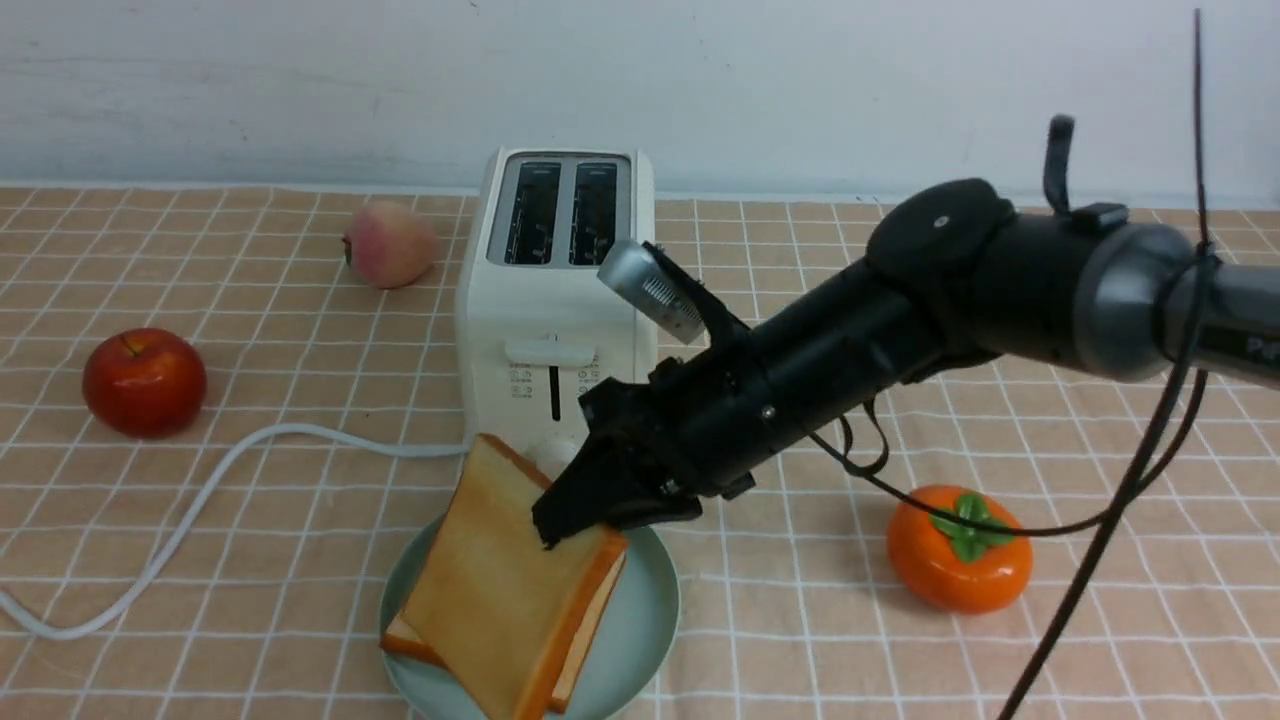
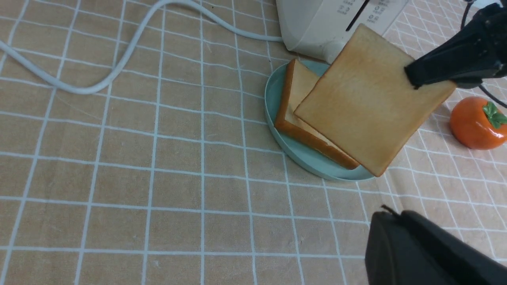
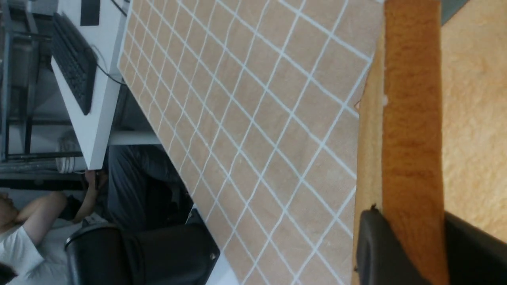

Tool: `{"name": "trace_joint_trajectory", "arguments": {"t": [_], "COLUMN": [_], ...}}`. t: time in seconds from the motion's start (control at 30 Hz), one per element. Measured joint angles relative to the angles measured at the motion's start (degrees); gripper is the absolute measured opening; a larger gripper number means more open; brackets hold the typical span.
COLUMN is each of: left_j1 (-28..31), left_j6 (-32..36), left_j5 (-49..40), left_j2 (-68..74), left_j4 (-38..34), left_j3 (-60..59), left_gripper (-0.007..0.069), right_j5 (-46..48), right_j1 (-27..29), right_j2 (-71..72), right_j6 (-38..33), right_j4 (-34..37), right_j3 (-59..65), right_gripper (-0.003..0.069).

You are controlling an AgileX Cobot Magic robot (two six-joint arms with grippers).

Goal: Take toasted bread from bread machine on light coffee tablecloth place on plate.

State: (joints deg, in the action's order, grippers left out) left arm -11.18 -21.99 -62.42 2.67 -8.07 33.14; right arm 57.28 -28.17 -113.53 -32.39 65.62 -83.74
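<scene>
The bread machine (image 1: 555,300) stands on the light coffee tablecloth (image 1: 300,560) with both slots showing no bread. Just in front of it lies the plate (image 1: 640,620), with one slice of toasted bread (image 1: 400,635) flat on it. My right gripper (image 1: 560,525) is shut on the upper corner of a second slice (image 1: 500,590), which hangs tilted over the first, its low edge down at the plate. In the right wrist view the crust (image 3: 412,118) runs between the two jaws. My left gripper (image 2: 390,213) is shut and empty above bare cloth, near the plate (image 2: 271,99).
A red apple (image 1: 144,382) and a peach (image 1: 390,243) sit left of the toaster, an orange persimmon (image 1: 958,548) right of the plate. The white cord (image 1: 200,490) snakes across the cloth to the left. A keyboard (image 3: 73,59) and a seated person lie beyond the table edge.
</scene>
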Motion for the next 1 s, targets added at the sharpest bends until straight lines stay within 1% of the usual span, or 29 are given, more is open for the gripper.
{"name": "trace_joint_trajectory", "arguments": {"t": [0.03, 0.07, 0.1, 0.13, 0.2, 0.3, 0.4, 0.43, 0.47, 0.5, 0.53, 0.6, 0.63, 0.7, 0.73, 0.83, 0.93, 1.0], "left_j1": [0.00, 0.00, 0.00, 0.00, 0.00, 0.00, 0.00, 0.00, 0.00, 0.00, 0.00, 0.00, 0.00, 0.00, 0.00, 0.00, 0.00, 0.00], "left_j6": [0.00, 0.00, 0.00, 0.00, 0.00, 0.00, 0.00, 0.00, 0.00, 0.00, 0.00, 0.00, 0.00, 0.00, 0.00, 0.00, 0.00, 0.00], "left_j5": [0.00, -0.05, -0.10, -0.11, -0.22, -0.22, -0.30, -0.44, -0.46, -0.58, -0.58, -0.64, -0.74, -0.63, -0.50, 0.80, 4.34, 5.85], "left_j2": [0.00, 0.00, 0.00, 0.00, 0.00, 0.00, 0.00, 0.00, 0.00, 0.00, 0.00, 0.00, 0.00, 0.00, 0.00, 0.00, 0.00, 0.00], "left_j4": [0.00, 0.00, 0.00, -0.03, -0.03, -0.03, -0.03, -0.03, -0.03, -0.03, -0.03, -0.28, -0.36, -0.42, -0.44, -0.44, -0.44, -0.44], "left_j3": [0.00, 0.00, 0.00, 0.00, 0.00, 0.00, 0.00, 0.00, 0.00, 0.00, 0.00, 0.00, 0.00, 0.00, 0.00, 0.00, 0.00, 0.00], "left_gripper": [-0.0014, -0.0014, -0.0014, -0.0014, -0.0014, -0.0014, -0.0014, -0.0014, -0.0014, -0.0014, -0.0014, -0.0014, -0.0014, -0.0014, -0.0014, -0.0014, -0.0014, -0.0014], "right_j5": [-1.04, -1.25, -3.12, -3.69, -4.11, -1.89, 0.89, 4.04, 6.40, 9.15, 9.52, 11.33, 11.48, 11.84, 12.07, 12.75, 13.44, 13.88], "right_j1": [-0.05, -0.10, -0.07, 0.00, 0.66, 2.89, 4.68, 6.43, 7.53, 8.84, 9.05, 11.54, 11.95, 14.23, 14.69, 15.43, 15.64, 15.64], "right_j2": [-0.38, -0.51, -0.89, -0.95, -0.95, -0.95, -0.95, -0.95, -0.95, -0.95, -0.95, -0.26, 0.15, 3.57, 5.42, 9.76, 18.71, 23.35], "right_j6": [-0.06, -0.06, -0.06, -0.06, -0.09, -0.09, 0.36, 1.33, 3.29, 5.91, 6.38, 11.63, 12.75, 14.61, 14.88, 15.34, 15.56, 16.07], "right_j4": [0.00, 0.00, -0.42, -0.77, -2.83, -7.73, -10.87, -13.22, -14.80, -16.64, -16.88, -18.70, -19.24, -21.26, -22.13, -24.67, -30.73, -33.58], "right_j3": [0.00, 0.00, 0.00, 0.00, -0.35, -2.79, -5.39, -8.28, -9.88, -12.86, -13.28, -17.24, -17.88, -19.01, -19.08, -19.19, -19.38, -19.19], "right_gripper": [0.0223, 0.0232, 0.0321, 0.0352, 0.0456, 0.0556, 0.0581, 0.0581, 0.0571, 0.0544, 0.0538, 0.0428, 0.0385, 0.0129, 0.0071, -0.0002, -0.0008, -0.0008]}}
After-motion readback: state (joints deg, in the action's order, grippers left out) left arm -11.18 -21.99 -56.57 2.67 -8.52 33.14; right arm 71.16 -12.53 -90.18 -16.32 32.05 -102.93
